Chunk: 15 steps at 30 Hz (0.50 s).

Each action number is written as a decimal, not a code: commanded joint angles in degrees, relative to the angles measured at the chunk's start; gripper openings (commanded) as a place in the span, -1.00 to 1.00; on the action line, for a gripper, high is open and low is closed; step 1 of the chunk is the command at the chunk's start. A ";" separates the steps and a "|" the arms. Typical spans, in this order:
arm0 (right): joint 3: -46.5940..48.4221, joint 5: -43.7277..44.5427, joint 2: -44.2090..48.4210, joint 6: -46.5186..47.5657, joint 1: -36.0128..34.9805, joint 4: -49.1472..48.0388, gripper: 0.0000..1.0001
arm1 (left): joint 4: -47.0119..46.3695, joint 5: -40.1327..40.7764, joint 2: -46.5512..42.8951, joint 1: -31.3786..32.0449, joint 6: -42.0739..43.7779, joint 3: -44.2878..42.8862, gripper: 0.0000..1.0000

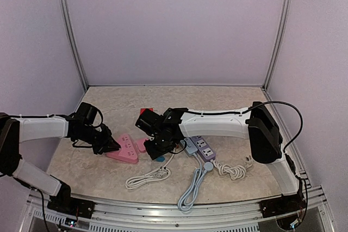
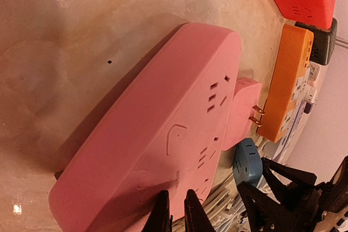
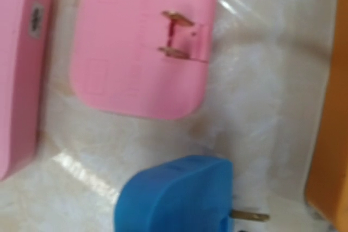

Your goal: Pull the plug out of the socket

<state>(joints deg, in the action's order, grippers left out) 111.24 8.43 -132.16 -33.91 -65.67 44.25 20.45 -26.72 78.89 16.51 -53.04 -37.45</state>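
— Pink plug [image 3: 125, 52]: where is it?
— Out of the socket. You have it lying flat on the table [image 1: 228, 101], just beside the pink power strip [image 2: 163, 129], with a gap showing between them. A blue plug [image 3: 174, 194] is near it, between your right gripper's fingers.
— Which way does it point?
— Prongs [image 3: 176, 18] stand up off the table, leaning a little away from the strip. The body is squarish, so there's no long axis worth noting.
— Why the arms so?
— My read: your left gripper [image 2: 178, 213] pins the strip's end so it can't lift or slide. Its tips are nearly together against the strip's edge, with nothing between them. Your right gripper [image 1: 156, 150] hangs over the two plugs, fingers around the blue one. I judge that from the left wrist view, since its own camera shows no fingers.
— Left to do?
— Little, I judge. Plug and socket are already apart.
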 commanded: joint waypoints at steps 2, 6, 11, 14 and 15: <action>0.32 -3.05 1.11 0.69 -0.75 -2.56 -0.08 | 7.15 4.13 2.49 -0.49 0.88 1.55 -0.79; 0.29 -3.80 0.86 0.73 -0.78 -3.62 -0.07 | 7.41 4.13 2.34 -0.51 0.85 1.42 -0.79; 0.20 -5.06 0.85 0.49 -0.69 -5.65 -0.06 | 7.72 4.15 1.85 -0.50 0.91 1.34 -0.79; 0.20 -5.04 1.06 0.43 -0.61 -6.29 -0.06 | 8.16 4.11 1.42 -0.41 0.79 0.95 -0.79; 0.16 -4.94 1.15 0.44 -0.56 -6.47 -0.06 | 8.35 4.11 1.28 -0.35 0.75 0.82 -0.79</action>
<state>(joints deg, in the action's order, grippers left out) 111.22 4.10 -132.16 -33.67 -65.91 39.35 20.53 -26.76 79.02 16.51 -53.04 -37.69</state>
